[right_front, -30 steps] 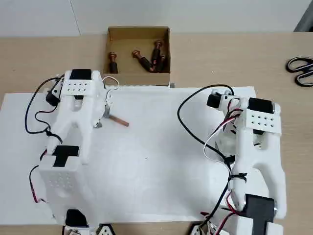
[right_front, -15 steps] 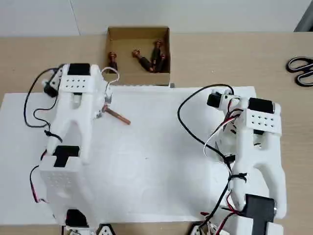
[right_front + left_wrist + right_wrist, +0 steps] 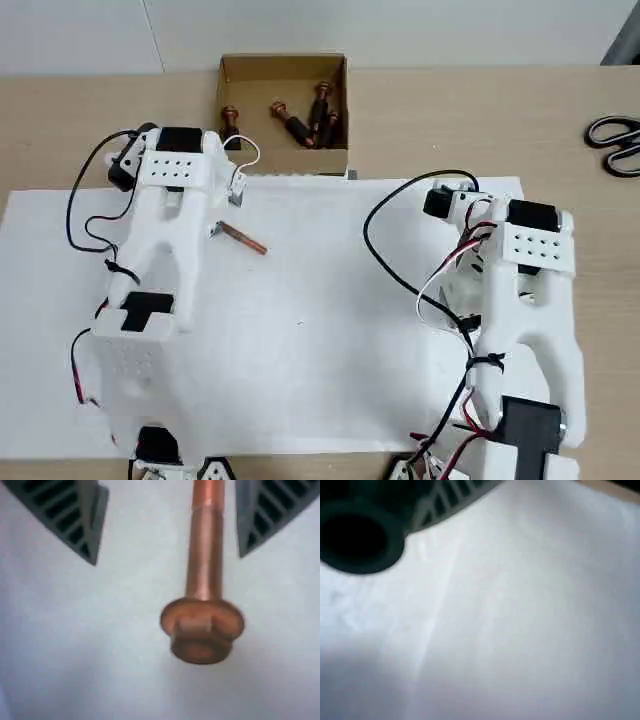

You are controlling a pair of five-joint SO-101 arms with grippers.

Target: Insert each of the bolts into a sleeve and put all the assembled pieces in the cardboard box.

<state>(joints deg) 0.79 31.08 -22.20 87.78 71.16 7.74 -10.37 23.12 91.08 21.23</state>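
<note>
A bare copper bolt (image 3: 244,238) lies on the white sheet (image 3: 320,360), its flanged head (image 3: 202,630) toward the left arm. My left gripper (image 3: 223,222) is open low over it, and its two dark ribbed fingers (image 3: 75,515) stand either side of the bolt's shaft (image 3: 206,550) without touching. My right gripper (image 3: 420,510) rests low over the sheet under the right arm (image 3: 525,270), shut on a black sleeve (image 3: 355,542) whose open end faces the camera. The cardboard box (image 3: 283,150) at the back holds several assembled pieces (image 3: 300,125).
Black scissors (image 3: 615,140) lie on the wooden table at the far right. The box stands just beyond the sheet's back edge, close to the left arm's wrist (image 3: 180,165). Open sheet lies between the two arms.
The left arm's wrist has swung toward the box and then to the right, and the bolt's tail end has turned slightly. The right arm has not moved.
</note>
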